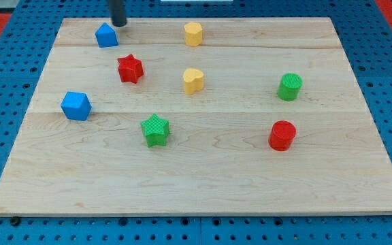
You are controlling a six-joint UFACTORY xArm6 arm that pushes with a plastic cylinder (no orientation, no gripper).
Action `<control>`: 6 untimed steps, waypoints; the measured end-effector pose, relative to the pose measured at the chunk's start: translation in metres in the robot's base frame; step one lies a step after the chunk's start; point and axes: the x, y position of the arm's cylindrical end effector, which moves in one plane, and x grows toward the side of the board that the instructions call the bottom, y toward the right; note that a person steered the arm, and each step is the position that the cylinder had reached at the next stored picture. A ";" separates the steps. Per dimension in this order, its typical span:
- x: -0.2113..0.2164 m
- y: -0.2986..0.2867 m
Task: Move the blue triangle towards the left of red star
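The blue triangle [106, 35] lies near the board's top left. The red star [130, 69] lies below it and a little to its right. My tip [118, 24] comes in from the view's top and stands just above and to the right of the blue triangle, very close to it or touching it.
A blue cube [75, 105] lies at the left. A green star [156, 130] lies below centre. A yellow hexagon [193, 33] and a yellow heart [193, 80] lie in the middle. A green cylinder [290, 86] and a red cylinder [282, 135] lie at the right. The wooden board [203, 184] sits on blue pegboard.
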 end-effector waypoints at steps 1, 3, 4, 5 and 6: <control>0.020 -0.011; 0.007 -0.052; 0.074 -0.038; 0.095 -0.021; 0.096 -0.021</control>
